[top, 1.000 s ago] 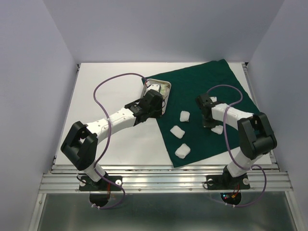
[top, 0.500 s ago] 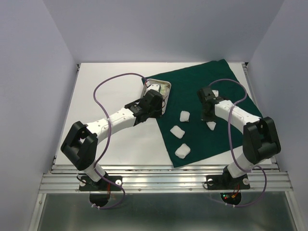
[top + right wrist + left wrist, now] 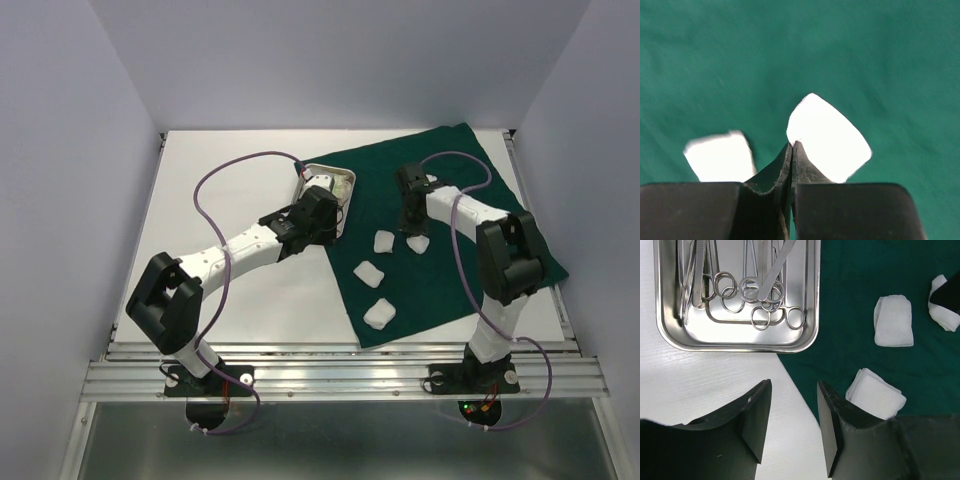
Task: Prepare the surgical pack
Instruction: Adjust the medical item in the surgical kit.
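Right pincer [image 3: 792,150] swung left (clamping gauze pad [image 3: 832,142]).

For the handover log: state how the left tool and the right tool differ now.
The left tool stands open and empty; the right tool is shut on a gauze pad. The left tool sits beside the steel tray, mostly over white table; the right tool is over the green drape. Both have dark fingers.

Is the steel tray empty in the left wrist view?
No, several steel forceps with ring handles lie inside the steel tray.
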`<state>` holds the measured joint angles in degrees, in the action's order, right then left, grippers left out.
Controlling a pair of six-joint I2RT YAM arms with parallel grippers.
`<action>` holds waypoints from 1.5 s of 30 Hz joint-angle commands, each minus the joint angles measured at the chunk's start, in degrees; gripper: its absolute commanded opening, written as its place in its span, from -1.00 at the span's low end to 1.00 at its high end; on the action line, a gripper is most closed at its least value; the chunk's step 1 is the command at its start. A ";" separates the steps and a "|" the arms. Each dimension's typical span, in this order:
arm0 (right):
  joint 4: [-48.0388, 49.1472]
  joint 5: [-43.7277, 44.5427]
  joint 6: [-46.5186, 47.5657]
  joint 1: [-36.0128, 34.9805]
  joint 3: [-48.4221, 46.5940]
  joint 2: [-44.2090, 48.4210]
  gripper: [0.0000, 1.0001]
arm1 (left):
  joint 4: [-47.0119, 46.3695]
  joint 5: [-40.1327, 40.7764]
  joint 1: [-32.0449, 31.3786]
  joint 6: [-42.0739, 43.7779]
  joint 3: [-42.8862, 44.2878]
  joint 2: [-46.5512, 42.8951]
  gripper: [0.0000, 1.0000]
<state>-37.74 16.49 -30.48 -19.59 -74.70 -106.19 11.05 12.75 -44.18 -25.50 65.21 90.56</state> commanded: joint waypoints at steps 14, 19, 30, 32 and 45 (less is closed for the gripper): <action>9.96 -0.67 4.90 1.39 -1.43 5.02 0.18 | 0.11 2.01 0.06 0.62 -1.14 -3.82 0.06; 14.27 -10.32 8.77 9.30 5.88 11.61 0.18 | -0.15 1.66 0.06 0.54 -1.05 -3.46 0.06; 26.30 -27.56 5.35 17.31 20.80 14.61 0.16 | 0.03 1.66 0.06 0.45 -1.05 -3.11 0.06; 28.50 -29.76 4.56 17.92 21.96 14.52 0.15 | 0.20 1.75 0.06 0.45 -1.05 -3.11 0.06; 33.51 -32.05 0.86 18.98 24.95 12.32 -0.29 | 0.29 1.93 0.06 0.36 -1.14 -2.94 0.06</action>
<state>-9.04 -13.98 -27.94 -1.08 -50.68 -93.41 11.09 13.63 -44.18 -25.54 64.45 89.01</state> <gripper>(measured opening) 0.414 0.527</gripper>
